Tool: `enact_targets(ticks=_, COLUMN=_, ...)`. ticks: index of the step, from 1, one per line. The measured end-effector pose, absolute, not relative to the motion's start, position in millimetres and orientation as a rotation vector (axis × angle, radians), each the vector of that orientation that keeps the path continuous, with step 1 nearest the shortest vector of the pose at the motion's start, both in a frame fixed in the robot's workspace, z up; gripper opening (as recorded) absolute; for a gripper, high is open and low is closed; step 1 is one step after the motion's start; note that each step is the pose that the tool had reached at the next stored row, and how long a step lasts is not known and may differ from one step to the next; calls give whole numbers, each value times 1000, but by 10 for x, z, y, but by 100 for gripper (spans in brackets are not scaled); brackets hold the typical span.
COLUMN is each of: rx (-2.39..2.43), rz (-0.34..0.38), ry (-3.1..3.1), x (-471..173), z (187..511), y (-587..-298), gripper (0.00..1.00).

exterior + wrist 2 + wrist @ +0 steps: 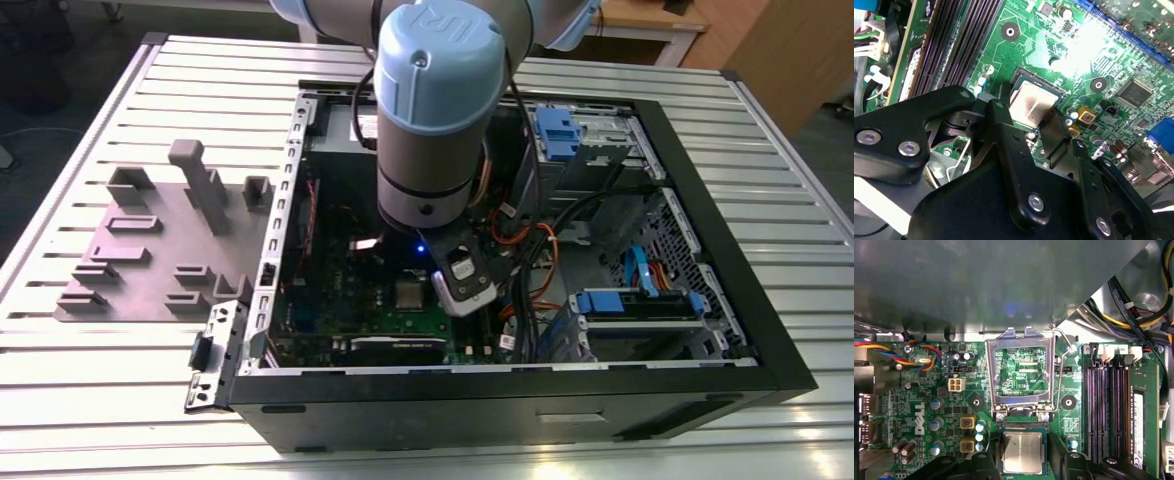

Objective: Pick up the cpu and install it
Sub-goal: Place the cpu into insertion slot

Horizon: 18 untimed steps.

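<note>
- The arm (pixel 427 110) reaches down into an open computer case (pixel 747 330) that lies on a slatted metal desk (pixel 134 390).
- The hand (pixel 1024 457) is low over the green board (pixel 919 405), right at the socket.
- The cpu (pixel 1023 451), silvery top up, lies flat in the socket with a dark rim around it. In the second wrist view it (pixel 1031 102) sits level with the board.
- The hand has the cpu between its two sides. I cannot tell whether it pinches the cpu or stands just clear of it.
- The socket's metal frame (pixel 1021 335) is swung open and lies just beside the cpu, with a thin wire lever (pixel 1056 370) along one edge.
- Dark memory slots (pixel 1104 405) run near the socket.
- Coloured cables (pixel 884 347) cross one corner of the board.
- In the exterior view the cpu (pixel 404 295) shows just below the arm's end.
- A grey fixture (pixel 160 250) rests on the desk at the exterior view's left, outside the case.
</note>
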<state>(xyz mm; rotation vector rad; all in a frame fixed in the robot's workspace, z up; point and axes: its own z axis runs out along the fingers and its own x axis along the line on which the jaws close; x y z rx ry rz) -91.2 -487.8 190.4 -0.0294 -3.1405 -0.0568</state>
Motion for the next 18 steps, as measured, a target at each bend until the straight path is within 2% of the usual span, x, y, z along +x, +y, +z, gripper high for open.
enact_targets(ticks=14, rx=-29, rz=-66, ry=-3138, x=-912, z=2013, y=-4880, gripper=50)
enact_targets(ticks=15, rx=-29, rz=-66, ry=-3138, x=-912, z=2022, y=-4880, gripper=49)
enact_targets(ticks=16, rx=-29, rz=-66, ry=-3137, x=-913, z=2030, y=-4880, gripper=42)
enact_targets(ticks=17, rx=-29, rz=-66, ry=-3137, x=-912, z=2033, y=-4879, gripper=42)
enact_targets(ticks=18, rx=-29, rz=-67, ry=-3137, x=-911, z=2033, y=-4879, gripper=36)
